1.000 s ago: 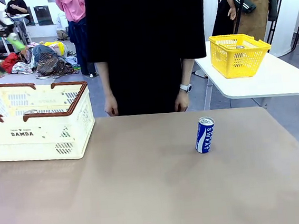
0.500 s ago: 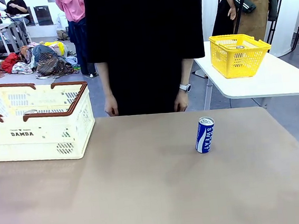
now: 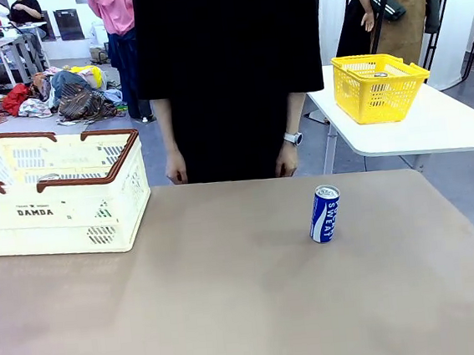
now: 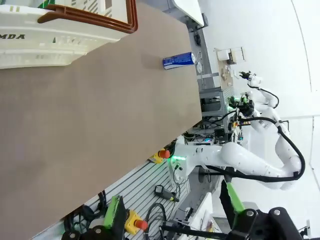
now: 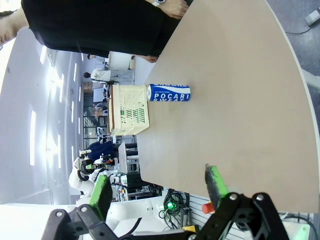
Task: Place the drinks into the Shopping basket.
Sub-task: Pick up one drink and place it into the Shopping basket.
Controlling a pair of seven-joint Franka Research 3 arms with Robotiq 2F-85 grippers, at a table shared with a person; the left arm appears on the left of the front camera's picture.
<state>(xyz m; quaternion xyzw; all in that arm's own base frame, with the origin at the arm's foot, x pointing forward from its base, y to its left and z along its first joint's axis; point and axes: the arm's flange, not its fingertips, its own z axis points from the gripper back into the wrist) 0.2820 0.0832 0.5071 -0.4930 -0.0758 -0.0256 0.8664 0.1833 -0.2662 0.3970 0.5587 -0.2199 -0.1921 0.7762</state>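
**Both claws spread wide, one blue can waiting on the table**

Your left gripper (image 4: 174, 194) holds its two green-padded fingers wide apart with nothing between them, and it looks along the table from off its near edge. Moving right, you have one large cream-white slotted plastic shopping basket (image 3: 64, 217) with a brown rim and handles and "DAMDA" on its side. It stands on the left part of the table. A small silver round shape shows inside it behind the near rim, too small for you to identify.

One person in black stands at the far edge, hands (image 3: 176, 167) hanging just behind the table. Right of centre you have one slim blue metal can (image 3: 325, 213) with white "SWEAT" lettering and a silver top. It stands upright on the brown tabletop (image 3: 233, 312), well apart from the shopping basket, and nothing touches it. Further right, one bright yellow mesh basket (image 3: 377, 90) rests on a separate white table (image 3: 434, 129). Your right gripper (image 5: 156, 175) is also spread wide and empty, with the can and the shopping basket ahead of it, well apart from it.

A second ago your left arm was raised at the upper left, above the shopping basket. Now a faint green sliver sits at the front view's left edge beside it. The can, both baskets and the person have not moved.
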